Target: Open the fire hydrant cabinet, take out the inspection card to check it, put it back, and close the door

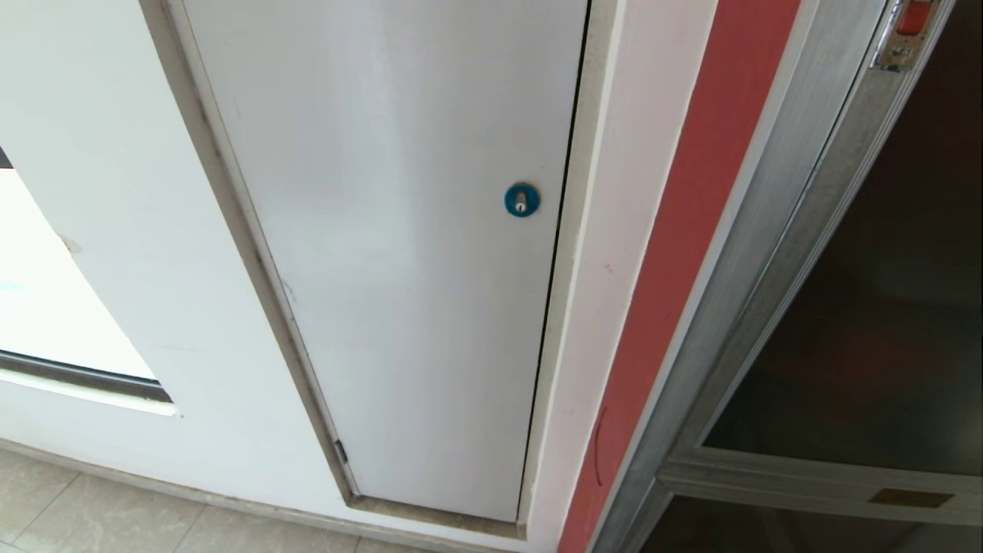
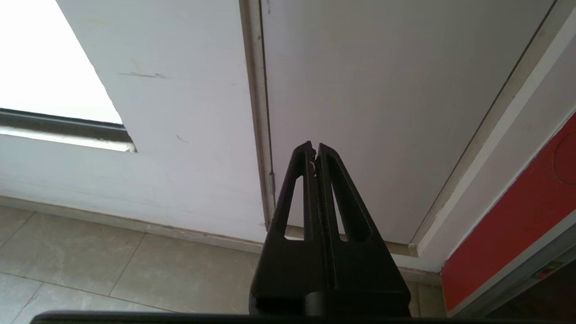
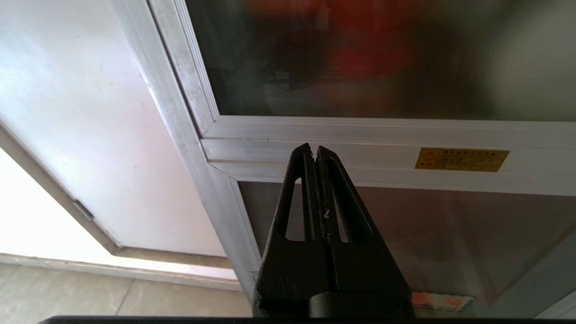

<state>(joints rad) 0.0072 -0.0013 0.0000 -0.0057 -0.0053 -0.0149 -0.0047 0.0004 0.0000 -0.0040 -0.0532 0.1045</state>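
Observation:
The fire hydrant cabinet [image 1: 756, 253] has a silver metal frame and stands at the right in the head view. Its door [image 1: 868, 307], a dark tinted glass pane, is closed, with a small orange-red latch [image 1: 914, 17] on its left side frame. In the right wrist view the door [image 3: 360, 58] shows blurred red shapes behind the glass. My right gripper [image 3: 315, 149] is shut and empty, a short way off the cabinet's silver crossbar [image 3: 360, 139]. My left gripper [image 2: 314, 147] is shut and empty, pointing at the white panel [image 2: 382, 112]. The inspection card is hidden. Neither arm shows in the head view.
A white panel [image 1: 399, 253] with a round blue lock [image 1: 521, 200] fills the wall left of the cabinet, with a red strip [image 1: 691, 253] between them. A lower dark glass panel [image 3: 450, 234] carries a red label [image 3: 443, 300]. A yellow plate [image 3: 461, 159] sits on the crossbar. Tiled floor [image 2: 112, 270] lies below.

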